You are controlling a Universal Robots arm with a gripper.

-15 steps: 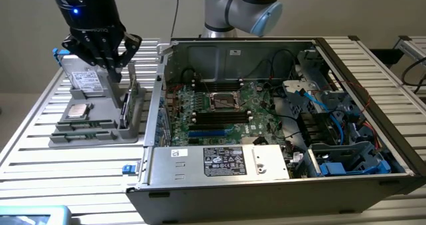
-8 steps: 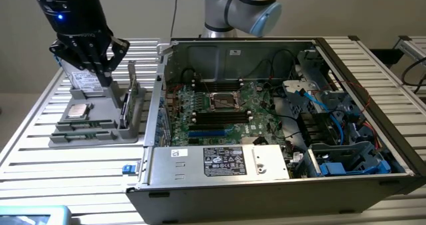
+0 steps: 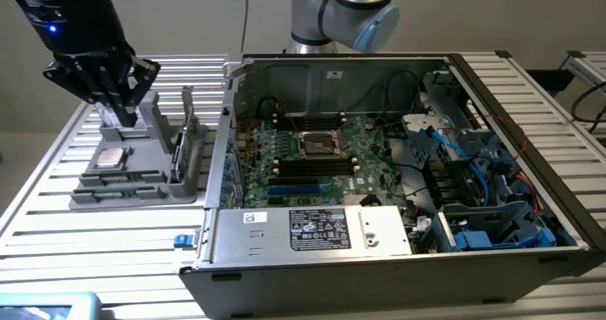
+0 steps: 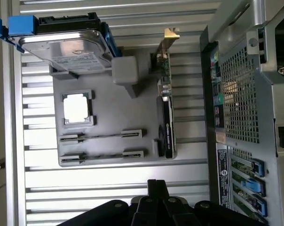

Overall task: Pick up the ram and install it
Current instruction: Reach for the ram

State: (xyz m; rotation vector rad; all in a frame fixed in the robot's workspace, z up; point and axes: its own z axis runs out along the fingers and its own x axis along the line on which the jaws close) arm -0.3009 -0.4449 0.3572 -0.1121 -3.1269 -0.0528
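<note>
Overhead, gripper (image 3: 121,111) hovers above the tray (image 3: 142,198) — ram (image 3: 113,175) in it.

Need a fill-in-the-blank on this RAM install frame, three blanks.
The hand hangs above the ___ tray, outside the computer case. The ram lies beside a square silver ___. The hard drive carries a ___ bracket. Missing: gray; CPU; blue.

A slatted metal table (image 3: 104,242) is catching bright light that is glaring off its slats. Behind the table a plain grey wall (image 3: 189,15) is rising, with a thin cable (image 3: 247,8) hanging down it.
</note>
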